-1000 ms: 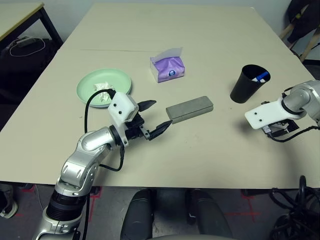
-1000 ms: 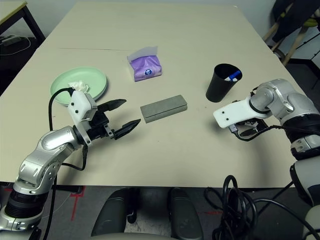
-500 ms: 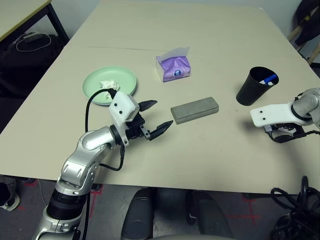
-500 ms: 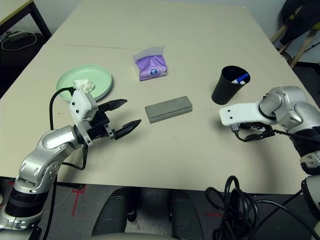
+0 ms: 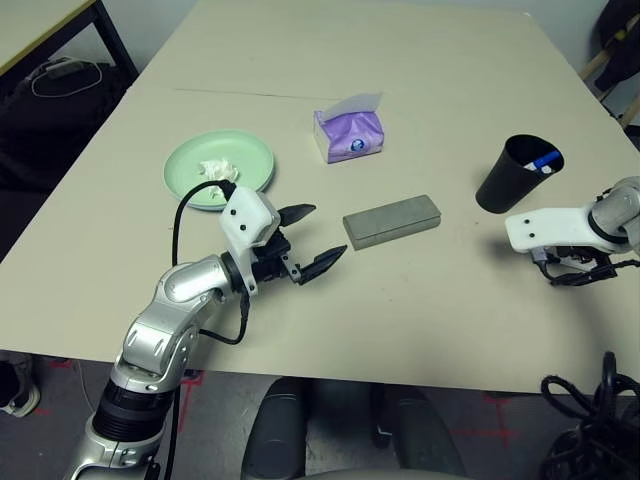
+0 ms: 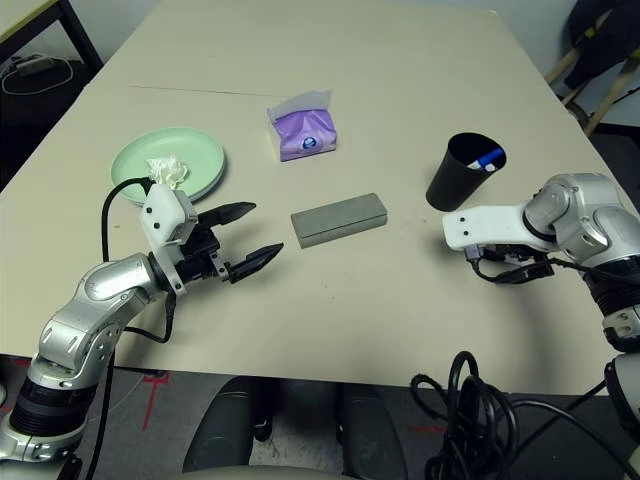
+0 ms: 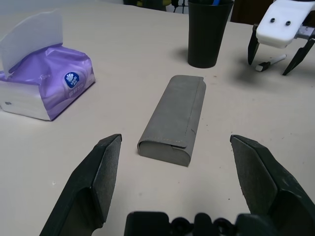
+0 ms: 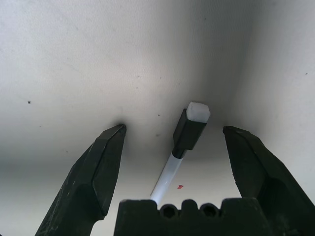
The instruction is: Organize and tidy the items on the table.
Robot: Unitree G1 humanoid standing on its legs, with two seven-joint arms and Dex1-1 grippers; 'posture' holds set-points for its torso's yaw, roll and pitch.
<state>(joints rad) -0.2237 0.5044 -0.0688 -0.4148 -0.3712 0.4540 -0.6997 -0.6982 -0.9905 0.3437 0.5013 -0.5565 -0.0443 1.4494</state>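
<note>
pen: white pen [image 8: 184,147] with a black section and white cap lies flat on the table, between the right gripper's spread fingers.
right gripper: right gripper [image 8: 172,142] points down over the pen at the right of the head frame, fingers apart, nothing clamped.
cup: black cup [image 5: 516,172] stands upright just above the right gripper in the head frame, a blue-tipped item inside.
case: grey glasses case [image 5: 392,220] lies closed at frame centre, tilted slightly.
left gripper: left gripper [image 5: 308,240] sits left of the case, level, fingers wide apart and empty, aimed at the case.
plate: mint green plate [image 5: 250,160] at centre left, crumpled white tissue [image 5: 216,171] on it.
tissue pack: purple tissue pack [image 5: 349,132] above the case, well apart.
table: pale beige table [image 5: 400,60] with a thin seam across the upper part.
</note>
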